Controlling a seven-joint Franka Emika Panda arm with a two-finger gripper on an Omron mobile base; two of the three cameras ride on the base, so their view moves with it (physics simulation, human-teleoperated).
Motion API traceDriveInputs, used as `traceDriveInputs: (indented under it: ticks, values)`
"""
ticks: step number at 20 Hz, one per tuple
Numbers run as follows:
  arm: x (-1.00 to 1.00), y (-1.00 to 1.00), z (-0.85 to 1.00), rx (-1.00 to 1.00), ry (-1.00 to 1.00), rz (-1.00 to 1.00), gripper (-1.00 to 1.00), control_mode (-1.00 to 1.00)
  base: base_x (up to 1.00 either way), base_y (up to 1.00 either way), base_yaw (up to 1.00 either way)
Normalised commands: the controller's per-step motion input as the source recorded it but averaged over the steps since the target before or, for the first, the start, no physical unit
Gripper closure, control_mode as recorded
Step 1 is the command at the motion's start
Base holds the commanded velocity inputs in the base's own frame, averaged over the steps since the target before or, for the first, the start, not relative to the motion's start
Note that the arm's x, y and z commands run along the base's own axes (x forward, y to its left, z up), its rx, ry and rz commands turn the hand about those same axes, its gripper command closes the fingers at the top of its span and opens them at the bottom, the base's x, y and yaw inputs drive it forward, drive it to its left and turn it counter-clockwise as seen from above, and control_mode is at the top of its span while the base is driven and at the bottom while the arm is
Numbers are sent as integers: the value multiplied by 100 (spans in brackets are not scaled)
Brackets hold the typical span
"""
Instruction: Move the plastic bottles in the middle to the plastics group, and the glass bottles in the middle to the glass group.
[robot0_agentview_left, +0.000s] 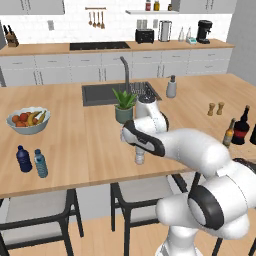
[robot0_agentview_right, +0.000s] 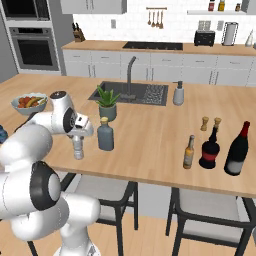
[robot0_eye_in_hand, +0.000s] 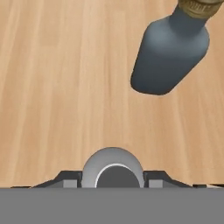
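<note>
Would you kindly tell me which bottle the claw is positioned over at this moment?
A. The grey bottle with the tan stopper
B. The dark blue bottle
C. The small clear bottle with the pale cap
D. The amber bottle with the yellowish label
C: in the right base view the claw sits over the top of the small clear bottle, while the grey bottle with the tan stopper stands free beside it.

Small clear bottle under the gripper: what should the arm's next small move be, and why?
Probably lift it straight up. The gripper sits over the small clear bottle, its cap between the fingers in the hand view. The amber bottle already stands by the wine bottles, and the plastics group lies far left.
</note>
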Motion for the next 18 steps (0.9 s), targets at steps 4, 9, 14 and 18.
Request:
traceDriveInputs:
  ticks: [4,9,14,18]
  values:
    - [-28,77,12,3,0,15,100,-100,0,0,0]
    - [-22,74,17,5,0,18,100,-100,0,0,0]
    - [-9,70,22,6,1,19,100,-100,0,0,0]
    - [0,63,12,6,13,14,100,-100,0,0,0]
